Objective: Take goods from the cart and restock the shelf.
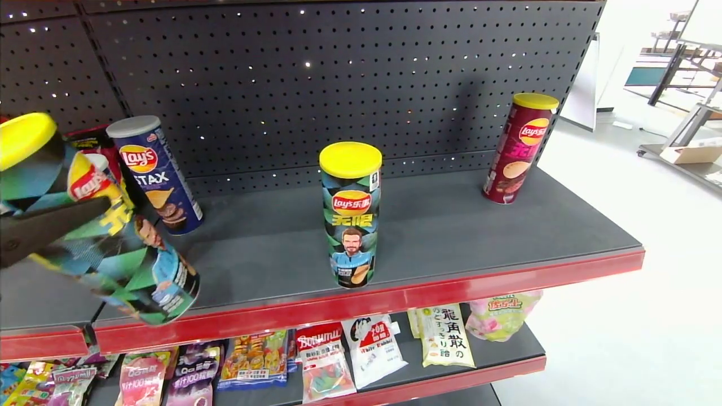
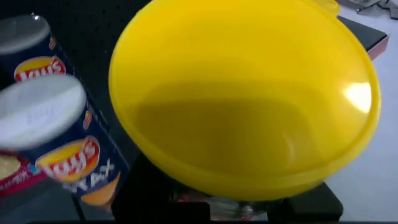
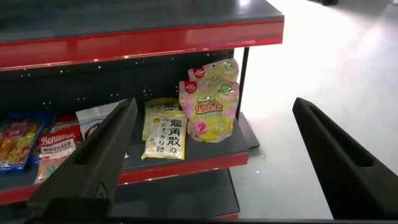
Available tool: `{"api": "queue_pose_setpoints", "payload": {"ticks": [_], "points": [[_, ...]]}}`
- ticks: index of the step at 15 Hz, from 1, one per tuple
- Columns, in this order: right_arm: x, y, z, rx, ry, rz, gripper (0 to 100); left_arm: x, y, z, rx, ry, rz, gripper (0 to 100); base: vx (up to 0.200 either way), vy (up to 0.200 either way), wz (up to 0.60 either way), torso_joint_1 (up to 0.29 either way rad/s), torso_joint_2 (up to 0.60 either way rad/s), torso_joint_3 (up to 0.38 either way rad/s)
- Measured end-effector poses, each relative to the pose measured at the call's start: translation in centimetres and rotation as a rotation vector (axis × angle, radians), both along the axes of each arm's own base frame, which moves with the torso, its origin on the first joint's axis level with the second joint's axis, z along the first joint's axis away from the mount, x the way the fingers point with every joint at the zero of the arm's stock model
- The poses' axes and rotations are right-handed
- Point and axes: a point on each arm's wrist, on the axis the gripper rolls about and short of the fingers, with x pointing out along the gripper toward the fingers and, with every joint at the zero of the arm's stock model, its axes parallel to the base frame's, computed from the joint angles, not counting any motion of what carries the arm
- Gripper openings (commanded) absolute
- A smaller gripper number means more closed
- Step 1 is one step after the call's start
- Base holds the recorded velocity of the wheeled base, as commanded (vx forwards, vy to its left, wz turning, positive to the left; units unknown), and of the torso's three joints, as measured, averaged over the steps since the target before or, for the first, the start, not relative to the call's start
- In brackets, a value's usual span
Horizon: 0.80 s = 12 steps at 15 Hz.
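The shelf (image 1: 479, 225), a dark deck with a red front edge, spanned the head view. A green-black chip can (image 1: 113, 254) with a yellow lid hung tilted at 9 o'clock, its base in front of the red edge, with the left gripper (image 1: 84, 217) clenched around it. A matching can (image 1: 351, 217) stood upright at centre, a blue can (image 1: 155, 175) at its 10 o'clock and a maroon can (image 1: 516, 149) at its 2 o'clock, all well apart. Snack bags (image 3: 208, 106) lay on the lower tier. The right gripper (image 3: 211, 168) was spread wide, holding nothing.

Three yellow-lidded cans (image 1: 350, 214); two blue grey-lidded cans (image 2: 68, 155); snack bags (image 1: 324, 366) overlapping, count unclear.
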Motion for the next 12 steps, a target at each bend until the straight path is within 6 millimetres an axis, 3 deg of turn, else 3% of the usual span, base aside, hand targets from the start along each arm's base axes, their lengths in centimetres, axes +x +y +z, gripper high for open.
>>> {"api": "queue_pose_setpoints", "payload": {"ticks": [6, 12], "points": [[0.0, 0.0, 0.0, 0.000, 0.000, 0.001, 100, 9.9, -2.8, 0.1, 0.015, 0.028, -0.054, 0, 0.000, 0.000, 0.00, 0.000, 0.00, 0.000], [0.0, 0.0, 0.0, 0.000, 0.000, 0.000, 100, 16.9, -5.7, -0.6, 0.007, 0.009, -0.125, 0, 0.000, 0.000, 0.00, 0.000, 0.00, 0.000]]}}
